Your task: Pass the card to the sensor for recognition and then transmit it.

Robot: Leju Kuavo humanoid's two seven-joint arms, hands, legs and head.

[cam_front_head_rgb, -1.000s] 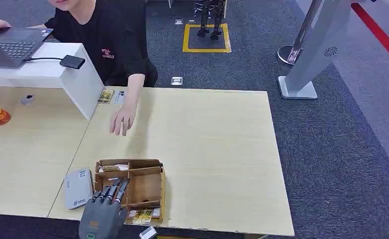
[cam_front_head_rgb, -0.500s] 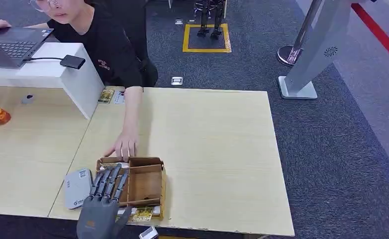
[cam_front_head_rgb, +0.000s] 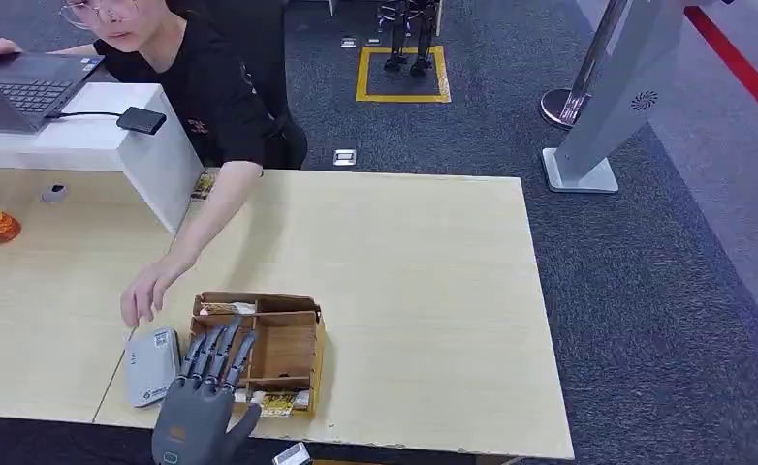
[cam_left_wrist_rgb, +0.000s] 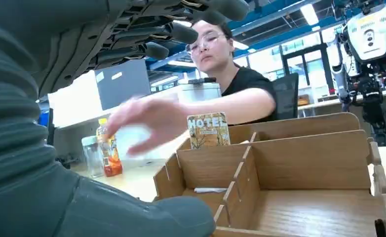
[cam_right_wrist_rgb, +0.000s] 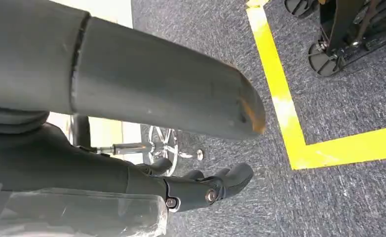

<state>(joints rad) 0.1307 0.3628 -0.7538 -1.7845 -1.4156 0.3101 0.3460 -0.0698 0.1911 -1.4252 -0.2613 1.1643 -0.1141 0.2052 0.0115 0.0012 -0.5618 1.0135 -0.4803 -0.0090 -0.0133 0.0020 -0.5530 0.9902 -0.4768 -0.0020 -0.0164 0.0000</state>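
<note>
- Left hand hovers over the near edge of the wooden organizer, fingers spread, holding nothing; apparently placed to reach in.
- Card stands upright in the organizer's far compartment; another card lies in the near slot.
- Sensor lies on the bench just beside the organizer; a person's hand reaches it.
- Right hand hangs by the floor, fingers seemingly curled, empty.

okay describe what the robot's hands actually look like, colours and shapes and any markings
The left hand has a matte grey palm shell with a small green marking near the wrist, slim darker segmented fingers, and a grey ribbed wrist cover. The right hand has a thick grey thumb, its tip scuffed orange-brown, and dark fingers with silver screws.
</note>
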